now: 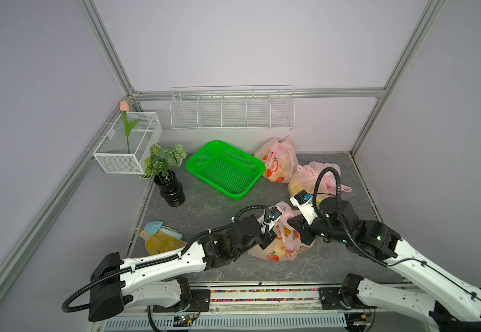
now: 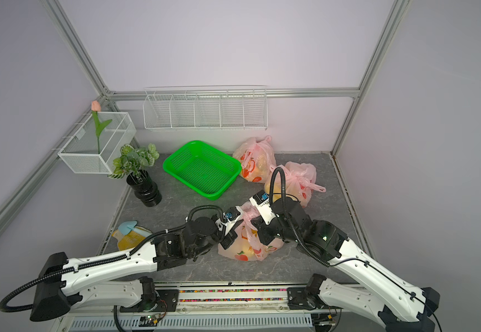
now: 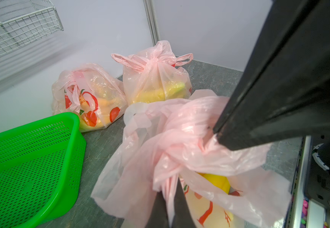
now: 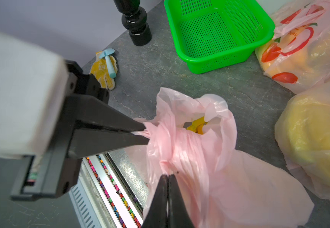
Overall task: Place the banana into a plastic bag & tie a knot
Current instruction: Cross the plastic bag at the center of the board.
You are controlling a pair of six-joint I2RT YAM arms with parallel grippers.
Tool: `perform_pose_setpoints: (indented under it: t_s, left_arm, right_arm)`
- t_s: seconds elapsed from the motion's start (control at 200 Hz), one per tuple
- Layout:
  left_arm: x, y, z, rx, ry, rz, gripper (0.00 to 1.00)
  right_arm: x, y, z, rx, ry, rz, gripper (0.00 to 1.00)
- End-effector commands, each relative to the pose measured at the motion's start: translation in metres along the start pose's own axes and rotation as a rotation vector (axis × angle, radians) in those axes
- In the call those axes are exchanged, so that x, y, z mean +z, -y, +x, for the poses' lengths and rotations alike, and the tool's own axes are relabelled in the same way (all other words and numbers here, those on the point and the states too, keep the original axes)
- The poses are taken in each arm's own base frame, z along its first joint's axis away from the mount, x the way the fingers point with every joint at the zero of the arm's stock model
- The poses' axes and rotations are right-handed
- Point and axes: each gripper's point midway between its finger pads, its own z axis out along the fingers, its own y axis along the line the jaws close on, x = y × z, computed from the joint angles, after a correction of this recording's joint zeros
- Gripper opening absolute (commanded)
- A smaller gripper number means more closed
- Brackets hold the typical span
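A pink plastic bag [image 1: 282, 247] printed with red fruit stands at the front middle of the table, its mouth partly open. The yellow banana [image 4: 196, 125] shows inside it, also in the left wrist view [image 3: 217, 181]. My left gripper [image 3: 172, 185] is shut on a twisted handle strand on the bag's left side; the right wrist view shows it [image 4: 146, 134] pinching that strand. My right gripper [image 4: 168, 175] is shut on bunched handle plastic on the bag's right side. In both top views the grippers [image 1: 273, 234] [image 2: 258, 230] flank the bag's top.
Two other knotted pink bags [image 1: 276, 161] [image 1: 311, 181] with yellow fruit sit behind on the right. A green basket [image 1: 225, 169] lies at the centre back and a black vase with a plant [image 1: 171, 189] at the left. A yellow glove and blue tool [image 1: 161, 238] lie front left.
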Motion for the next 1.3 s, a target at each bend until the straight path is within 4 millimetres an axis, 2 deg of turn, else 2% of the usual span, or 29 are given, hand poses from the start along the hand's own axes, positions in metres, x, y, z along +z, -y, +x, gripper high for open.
perform_pose_setpoints:
  t_s: [0.0,0.115,0.33,0.385,0.405,0.475,0.59,0.73,0.905,0.995,1.154,1.294]
  left_arm:
    - [-0.010,0.000,-0.024,-0.030,0.064,0.027,0.00]
    - [-0.017,0.006,-0.028,-0.030,0.090,0.072,0.00]
    - [-0.021,0.019,-0.027,-0.029,0.105,0.150,0.00]
    - [-0.021,0.025,-0.026,-0.022,0.103,0.187,0.00]
    - [-0.020,0.028,-0.026,-0.020,0.102,0.199,0.00]
    - [-0.019,0.034,-0.025,-0.013,0.095,0.233,0.00]
    - [-0.017,0.038,-0.023,-0.015,0.089,0.252,0.00]
    - [-0.015,0.041,-0.022,-0.019,0.082,0.263,0.00]
    - [-0.013,0.047,-0.026,-0.023,0.097,0.295,0.00]
    - [-0.013,0.056,-0.031,-0.024,0.119,0.345,0.00]
    - [-0.007,0.062,-0.032,-0.050,0.124,0.371,0.00]
    - [-0.002,0.062,-0.031,-0.058,0.125,0.364,0.00]
  right_arm:
    - [0.010,0.003,0.002,-0.018,0.011,0.016,0.07]
    - [0.021,0.008,0.005,-0.019,0.011,0.039,0.07]
    - [0.032,0.013,-0.011,0.020,0.131,0.062,0.08]
    - [0.031,0.012,-0.020,0.036,0.176,0.054,0.08]
    - [0.036,0.014,-0.013,0.041,0.166,0.056,0.08]
    - [0.036,0.016,-0.017,0.059,0.201,0.065,0.07]
    - [0.029,0.020,-0.027,0.092,0.285,0.073,0.07]
    - [0.019,0.014,-0.036,0.137,0.392,0.009,0.07]
    - [0.018,-0.004,-0.043,0.256,0.532,-0.185,0.07]
    - [0.017,-0.004,-0.047,0.326,0.607,-0.255,0.07]
    - [-0.005,-0.008,-0.068,0.360,0.742,-0.389,0.07]
    - [-0.012,-0.016,-0.076,0.354,0.774,-0.479,0.07]
